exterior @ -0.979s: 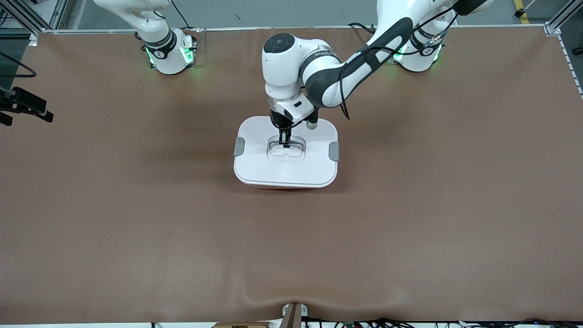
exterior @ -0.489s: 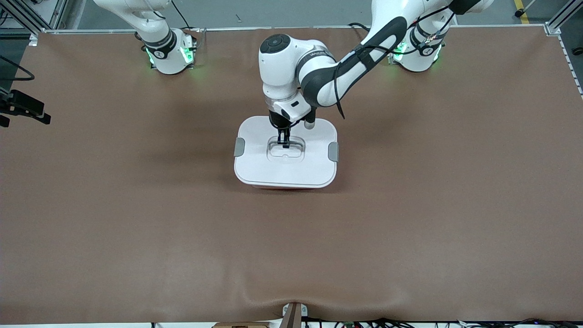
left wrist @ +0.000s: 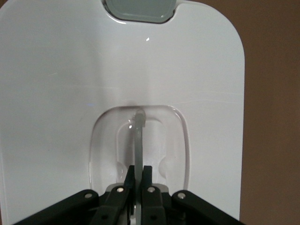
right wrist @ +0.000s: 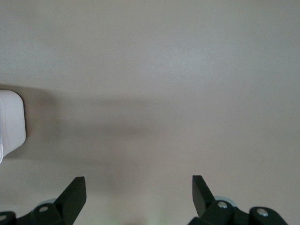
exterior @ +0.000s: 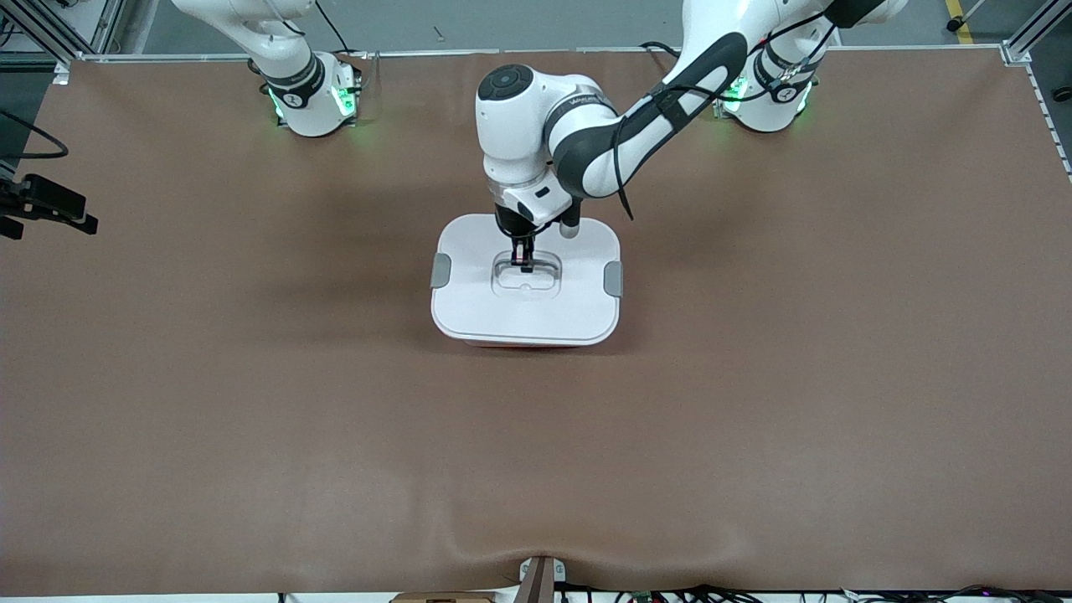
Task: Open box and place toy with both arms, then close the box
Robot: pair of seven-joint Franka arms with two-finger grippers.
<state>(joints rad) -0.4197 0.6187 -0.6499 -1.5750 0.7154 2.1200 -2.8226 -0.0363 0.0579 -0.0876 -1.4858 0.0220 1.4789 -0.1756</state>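
The box (exterior: 526, 280) stands in the middle of the table with its white lid (left wrist: 70, 84) on and both grey clips (exterior: 440, 270) against its sides. My left gripper (exterior: 523, 261) is down in the lid's recessed centre, shut on the clear handle (left wrist: 139, 136), which stands upright between its fingers (left wrist: 139, 169). My right gripper (exterior: 50, 208) hangs high over the table edge at the right arm's end, open and empty (right wrist: 138, 180). A corner of the box (right wrist: 9, 122) shows in the right wrist view. The toy is not in view.
The brown table mat (exterior: 754, 402) has a raised wrinkle along the edge nearest the front camera. The two arm bases (exterior: 314, 96) stand along the farthest edge. A small bracket (exterior: 540, 578) sits at the nearest edge.
The left arm's wrist and elbow shifted slightly toward the right arm's end, with its gripper staying at the lid handle. The right gripper drifted a little. The box has not moved.
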